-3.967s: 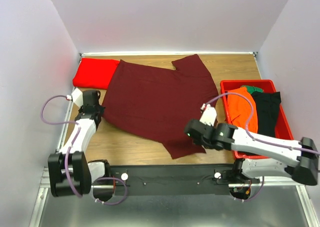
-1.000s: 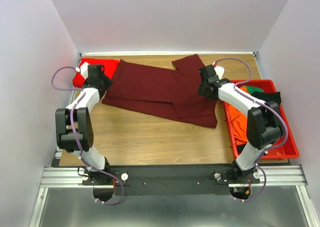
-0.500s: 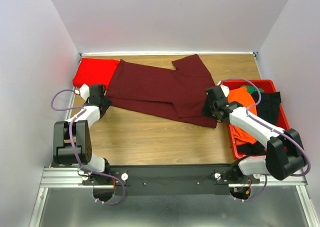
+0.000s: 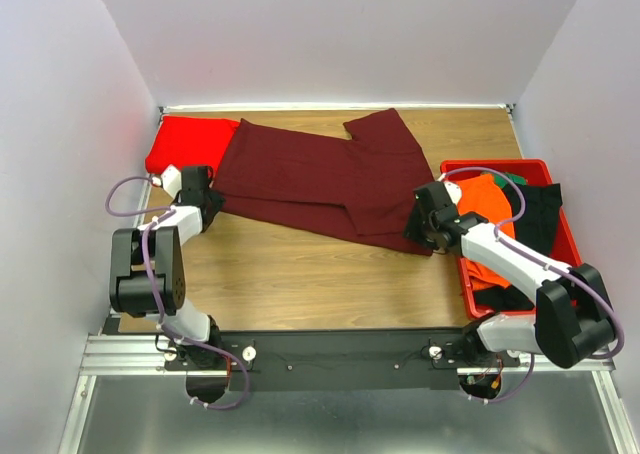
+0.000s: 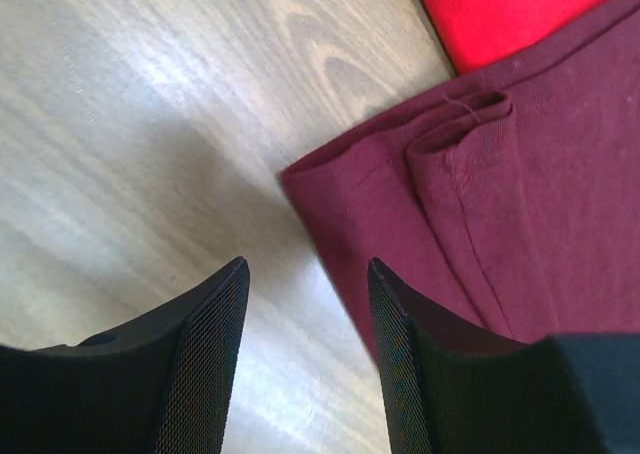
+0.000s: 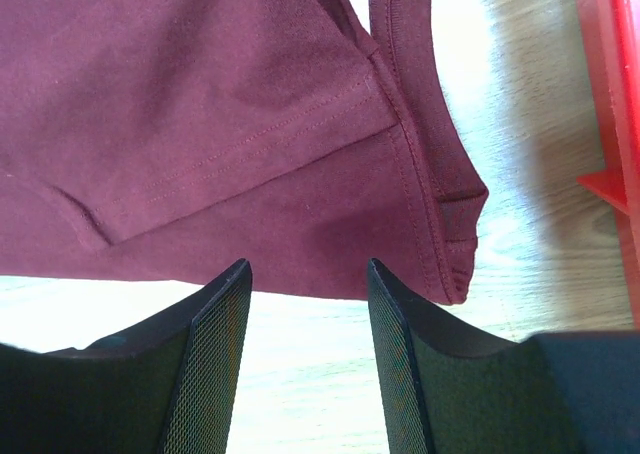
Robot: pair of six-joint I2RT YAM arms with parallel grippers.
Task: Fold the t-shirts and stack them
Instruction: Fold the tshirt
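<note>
The dark maroon t-shirt (image 4: pixel 320 174) lies folded over into a long band across the back of the wooden table. A folded bright red t-shirt (image 4: pixel 190 144) sits at the back left, and the maroon one overlaps its right end. My left gripper (image 4: pixel 205 206) is open at the band's near-left corner, over bare wood (image 5: pixel 150 124). The maroon corner (image 5: pixel 520 194) lies just right of its fingers and red cloth (image 5: pixel 510 9) shows beyond. My right gripper (image 4: pixel 425 224) is open at the near-right corner. Its fingers straddle the maroon hem (image 6: pixel 200 124) and grip nothing.
A red bin (image 4: pixel 490 164) stands at the right edge with orange (image 4: pixel 490 199), black (image 4: pixel 540 224) and green clothes in it. Its wall (image 6: pixel 610 74) is close to the right gripper. White walls enclose the table on three sides.
Both grippers have folded the shirt's near side over and are now at its near corners. The maroon shirt stays folded where they left it.
</note>
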